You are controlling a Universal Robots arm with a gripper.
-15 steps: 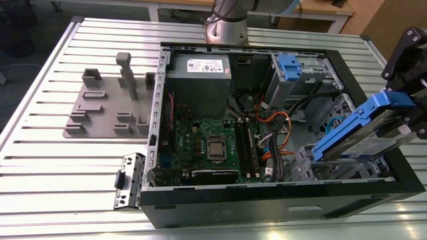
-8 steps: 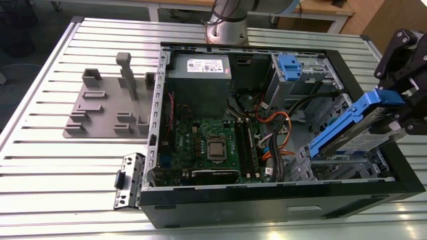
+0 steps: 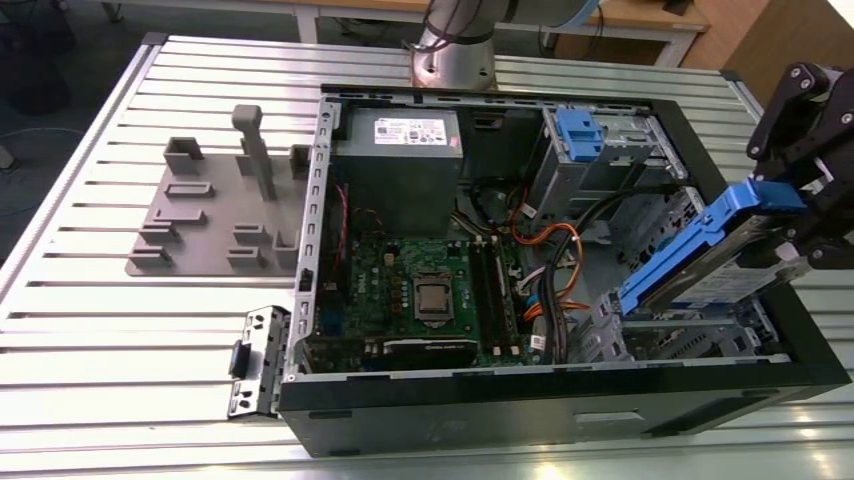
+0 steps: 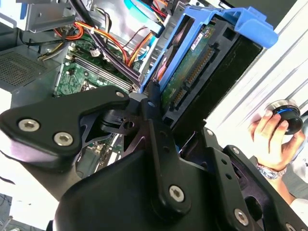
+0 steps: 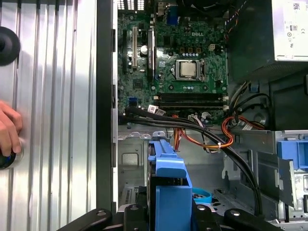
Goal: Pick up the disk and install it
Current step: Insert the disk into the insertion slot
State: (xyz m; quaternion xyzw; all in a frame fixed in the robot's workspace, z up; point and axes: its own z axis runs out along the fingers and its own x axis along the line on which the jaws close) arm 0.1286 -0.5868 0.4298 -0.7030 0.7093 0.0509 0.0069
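— Closest to the lens in the second wrist view: matte black hand (image 4: 159,103), chunky linkage plates with bright hex bolts, fingers (image 4: 150,120) pinched on the disk (image 4: 192,72).
— Pressed tight on it?
— Clamped on the disk's edge, yes. Seen in the exterior view too: hand (image 3: 790,215) at that view's right edge, tilted inward over the case, gripping the disk (image 3: 707,265) from its upper end.
— Disk's pose?
— Slanted, lower end dipping into the open computer case (image 3: 747,385) at the exterior view's right, upper end raised above the case wall. Not seated flat in any bay, as far as can be told.
— Materials?
— Glossy blue plastic rails (image 5: 168,183) wrapping a flat metal body; green circuit underside and a black connector strip facing the second wrist view. White-and-blue label side partly visible in the exterior view.
— Around it?
— Green motherboard (image 3: 420,285) with a square silver socket, orange and black cables (image 5: 211,137) looping beside it, grey box with a white sticker (image 3: 400,135) toward the back, grey metal cage with a blue tab (image 3: 587,135) near the far corner.
— Underneath all that?
— Ribbed aluminium worktop (image 3: 107,350), long parallel slots. Grey moulded fixture (image 3: 214,215) with upright posts lying at the exterior view's left, well apart from the case.
— Anyone nearby?
— Person's hand (image 4: 272,137) holding a round black knob, beside the case in the second wrist view.
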